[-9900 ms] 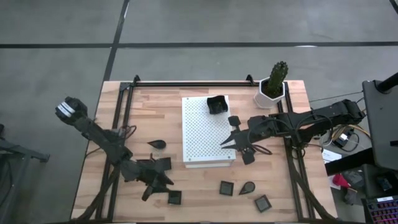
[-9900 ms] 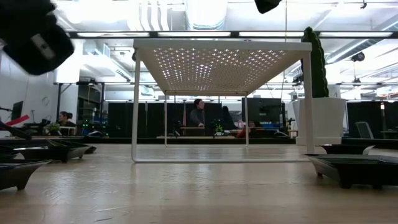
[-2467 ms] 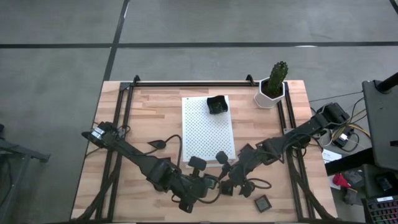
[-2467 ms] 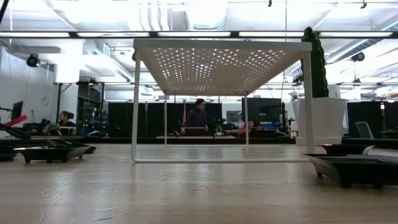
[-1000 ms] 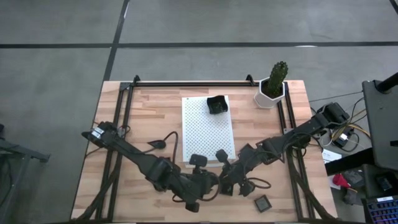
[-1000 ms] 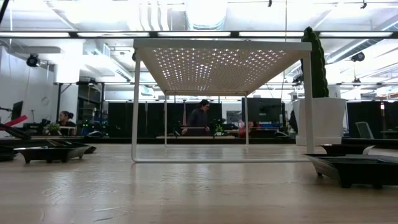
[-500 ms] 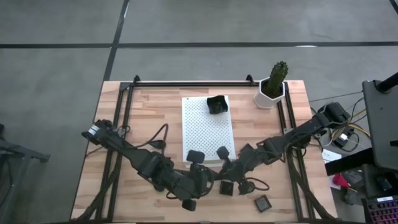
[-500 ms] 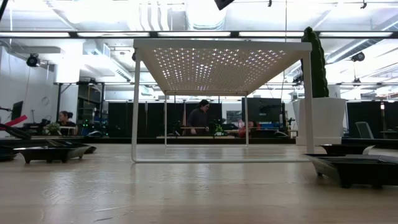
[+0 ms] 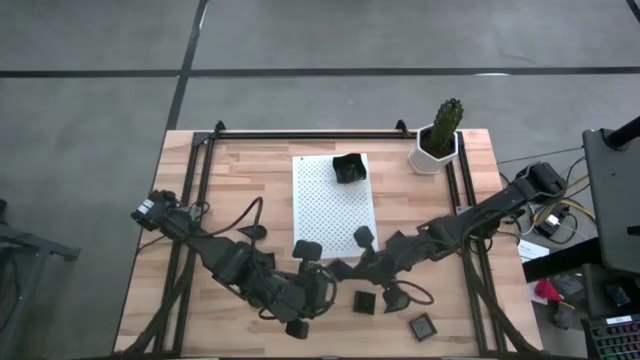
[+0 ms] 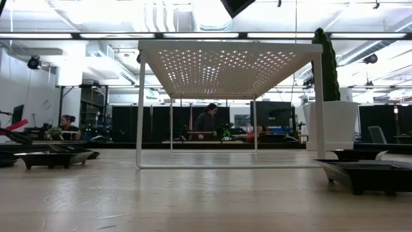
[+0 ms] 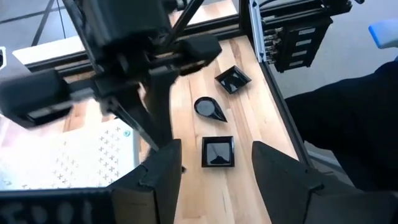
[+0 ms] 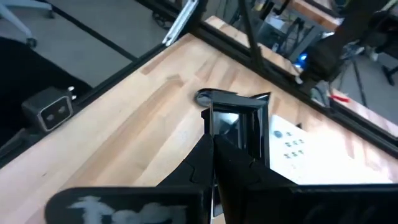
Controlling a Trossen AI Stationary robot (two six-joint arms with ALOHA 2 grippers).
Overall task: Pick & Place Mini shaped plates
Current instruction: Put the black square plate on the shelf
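Note:
My right gripper hovers over the table's near middle, shut on a small dark square plate. Beside it my left gripper hangs open above the table with nothing between its fingers. Below it a square plate, a teardrop plate and another square plate lie flat on the wood. One more dark plate sits on the far end of the white perforated board. In the high view the two grippers meet near the board's near edge. My right gripper pinches the square plate by one rim between its two fingertips. The plate stands on edge beyond the fingertips with its hollow toward the wrist camera, lifted clear of the table.
A white hexagonal pot with a cactus stands at the far right. A teardrop plate lies left of the board, under a cable. At table height, plates show at the left and right. Black rails run along both sides.
My left gripper has risen and moved right, toward the table's middle. My right gripper has moved toward the table's near edge and shut on its plate.

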